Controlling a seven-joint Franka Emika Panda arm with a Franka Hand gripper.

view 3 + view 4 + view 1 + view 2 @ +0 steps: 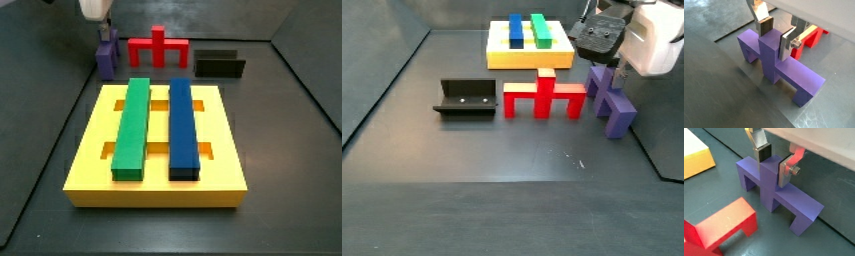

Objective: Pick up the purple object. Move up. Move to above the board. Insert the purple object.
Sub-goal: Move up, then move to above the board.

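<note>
The purple object (784, 70) is a bar with two legs and an upright post. It stands on the grey floor, also in the other wrist view (777, 193) and in both side views (104, 60) (611, 100). My gripper (776, 36) (774, 162) straddles the post, with one silver finger (787, 46) flat on its side and the other pad (765, 26) behind it. It looks shut on the post. It shows over the piece in a side view (604, 62). The yellow board (222, 145) (513, 60) holds a green bar (130, 125) and a blue bar (183, 130).
A red piece (543, 97) (158, 47) (721, 225) lies beside the purple one. The dark fixture (466, 98) (219, 64) stands on the floor beyond the red piece. Dark walls enclose the floor.
</note>
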